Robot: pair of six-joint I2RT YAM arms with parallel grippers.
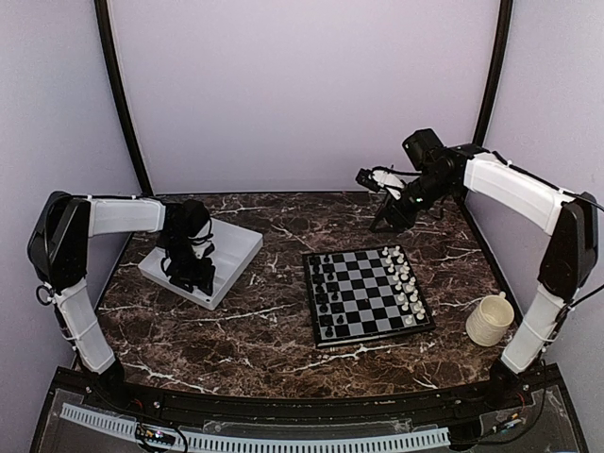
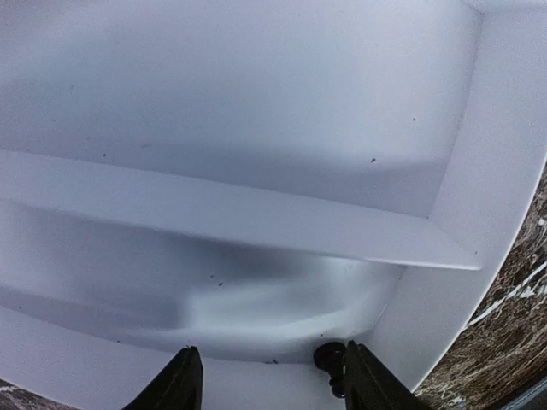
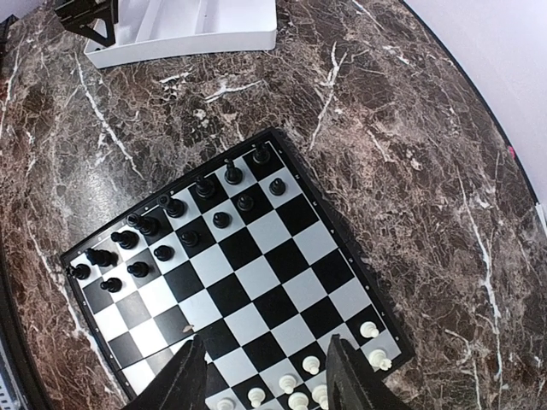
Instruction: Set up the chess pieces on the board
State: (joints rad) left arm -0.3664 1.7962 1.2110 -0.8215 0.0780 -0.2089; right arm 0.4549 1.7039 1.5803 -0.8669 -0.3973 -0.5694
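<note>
Pickup in white tray (image 2: 256, 218): L tool (image 2: 272, 377), jaws apart, has one black chessman (image 2: 328, 356) just beside its rt jaw, not clamped. Centre on it before closing, w/o nudging it. Other black pieces (image 3: 175, 207) stand on board's (image 3: 256, 278) left side; R tool (image 3: 261, 372) above board, apart, empty.

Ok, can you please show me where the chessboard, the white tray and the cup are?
chessboard (image 1: 366, 289): top view, on a bare square near its middle.
white tray (image 1: 238, 247): top view, on the bare right part of the tray.
cup (image 1: 489, 321): top view, on its side wall.
</note>
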